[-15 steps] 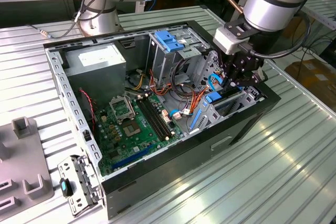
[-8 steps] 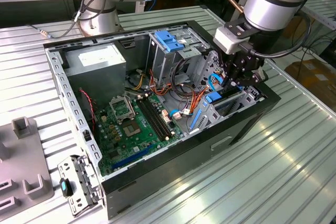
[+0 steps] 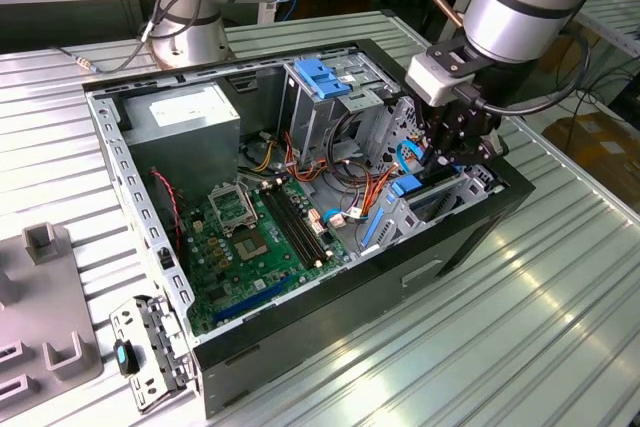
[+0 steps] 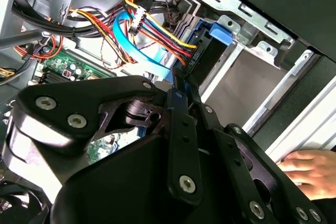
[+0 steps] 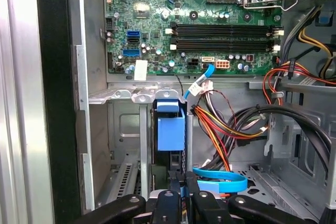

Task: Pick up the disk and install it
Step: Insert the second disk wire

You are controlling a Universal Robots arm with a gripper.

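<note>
Jaws (image 5: 178, 195) nearly closed – pinching blue edge of disk (image 5: 171, 129), upright in drive bay.

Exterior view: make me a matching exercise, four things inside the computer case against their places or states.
1. disk
2. motherboard
3. grey box
4. metal cage

A. lies flat on the case floor
B. sits in the corner nearest the round robot base
C. stands on edge in a bay, gripped by the claw
D. carries a wide blue handle on top

Pairs: 1-C, 2-A, 3-B, 4-D
</note>
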